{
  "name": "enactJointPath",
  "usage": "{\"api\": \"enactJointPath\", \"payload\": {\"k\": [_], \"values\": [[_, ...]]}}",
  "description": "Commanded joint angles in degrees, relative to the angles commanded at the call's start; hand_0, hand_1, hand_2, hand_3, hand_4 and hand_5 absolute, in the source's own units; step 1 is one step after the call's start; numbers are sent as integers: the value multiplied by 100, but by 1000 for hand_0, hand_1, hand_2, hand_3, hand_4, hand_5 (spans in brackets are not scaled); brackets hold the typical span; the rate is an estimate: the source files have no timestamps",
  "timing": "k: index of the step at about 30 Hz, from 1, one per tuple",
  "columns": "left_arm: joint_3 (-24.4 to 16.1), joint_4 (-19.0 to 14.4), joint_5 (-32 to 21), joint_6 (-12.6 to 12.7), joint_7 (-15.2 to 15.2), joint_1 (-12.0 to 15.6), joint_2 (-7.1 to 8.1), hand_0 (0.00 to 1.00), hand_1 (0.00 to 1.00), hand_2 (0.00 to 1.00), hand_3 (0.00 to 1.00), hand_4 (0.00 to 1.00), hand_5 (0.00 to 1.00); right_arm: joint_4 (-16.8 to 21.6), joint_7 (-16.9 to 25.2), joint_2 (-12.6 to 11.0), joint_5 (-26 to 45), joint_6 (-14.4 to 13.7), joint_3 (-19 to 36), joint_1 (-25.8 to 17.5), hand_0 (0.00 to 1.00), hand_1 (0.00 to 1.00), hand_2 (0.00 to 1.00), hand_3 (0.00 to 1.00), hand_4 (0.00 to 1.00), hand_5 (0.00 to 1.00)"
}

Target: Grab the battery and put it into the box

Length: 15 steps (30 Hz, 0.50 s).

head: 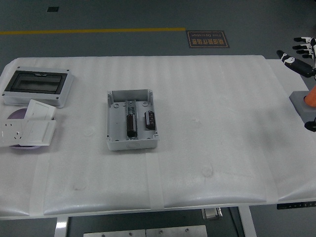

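The right hand (300,50) shows only at the far right edge, beyond the table's (197,163) corner, fingers spread and holding nothing. The left arm is out of sight. The grey box (132,120) sits open left of centre, with the dark battery (131,123) lying inside it. A floor sign (208,39) carries writing too small to read.
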Motion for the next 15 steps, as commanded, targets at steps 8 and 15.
{"api": "enactJointPath", "payload": {"k": [8, 15], "values": [[16, 0, -38, 7, -12, 35, -47, 653, 664, 619, 595, 472, 426, 283, 124, 164, 232, 19, 224, -187, 716, 721, 714, 776, 892, 474], [83, 0, -116, 17, -36, 61, -75, 653, 664, 619, 595, 472, 425, 468, 157, 264, 245, 19, 312, -253, 708, 714, 718, 777, 892, 474]]}}
